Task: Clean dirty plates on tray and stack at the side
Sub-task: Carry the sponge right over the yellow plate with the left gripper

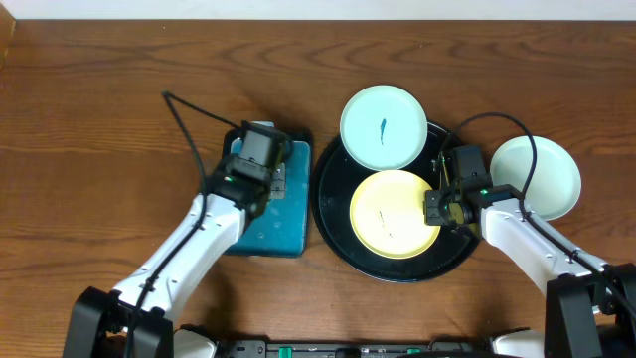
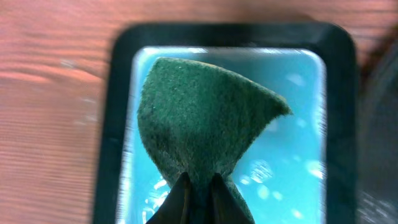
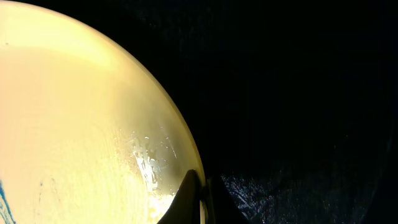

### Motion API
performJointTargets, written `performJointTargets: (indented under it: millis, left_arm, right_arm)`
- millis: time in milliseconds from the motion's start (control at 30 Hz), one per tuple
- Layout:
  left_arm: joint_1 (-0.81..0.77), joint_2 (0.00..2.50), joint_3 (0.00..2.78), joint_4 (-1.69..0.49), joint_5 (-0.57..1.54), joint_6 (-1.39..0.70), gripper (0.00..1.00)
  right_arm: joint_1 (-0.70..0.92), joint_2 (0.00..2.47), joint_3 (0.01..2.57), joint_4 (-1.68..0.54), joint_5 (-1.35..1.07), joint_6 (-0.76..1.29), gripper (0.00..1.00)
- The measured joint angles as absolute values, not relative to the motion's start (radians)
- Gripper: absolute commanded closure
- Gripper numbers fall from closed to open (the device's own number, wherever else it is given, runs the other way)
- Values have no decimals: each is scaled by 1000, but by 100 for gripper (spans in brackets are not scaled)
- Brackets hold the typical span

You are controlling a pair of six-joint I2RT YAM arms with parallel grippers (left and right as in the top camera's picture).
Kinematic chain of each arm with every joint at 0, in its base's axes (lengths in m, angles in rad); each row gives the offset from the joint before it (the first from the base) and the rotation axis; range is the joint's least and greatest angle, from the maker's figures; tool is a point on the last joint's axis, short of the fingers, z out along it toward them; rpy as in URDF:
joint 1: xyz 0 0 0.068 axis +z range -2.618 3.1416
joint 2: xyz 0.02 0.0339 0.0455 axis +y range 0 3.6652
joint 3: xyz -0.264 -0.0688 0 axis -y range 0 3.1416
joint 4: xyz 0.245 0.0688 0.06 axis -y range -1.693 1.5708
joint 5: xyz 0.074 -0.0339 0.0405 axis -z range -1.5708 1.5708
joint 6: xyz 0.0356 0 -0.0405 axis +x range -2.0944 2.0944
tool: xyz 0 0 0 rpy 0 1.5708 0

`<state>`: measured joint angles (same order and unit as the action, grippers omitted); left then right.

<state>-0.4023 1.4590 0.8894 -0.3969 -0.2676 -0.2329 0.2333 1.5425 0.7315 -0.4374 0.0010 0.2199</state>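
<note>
The round black tray holds a pale yellow plate with a faint smear, and a mint-white plate with a dark blue-green smear lies over its far rim. Another mint-white plate lies on the table right of the tray. My right gripper is shut on the yellow plate's right rim; in the right wrist view the fingers pinch the edge over the tray. My left gripper is shut on a green scouring pad above the rectangular teal tray.
The rectangular black tray with a teal inside sits just left of the round tray, wet with droplets. Brown wooden table stretches to the left and back. A black cable runs from the left arm.
</note>
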Motion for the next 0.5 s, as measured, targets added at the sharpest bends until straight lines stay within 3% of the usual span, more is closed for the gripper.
performJointTargets:
  millis: [300, 500]
  left_arm:
    - [-443, 1459, 889, -394, -436, -233, 92]
    - [-443, 1459, 889, -396, -298, -211, 93]
  right_arm:
    - [233, 1542, 731, -437, 1, 220, 99]
    - [233, 1542, 731, -437, -3, 220, 99]
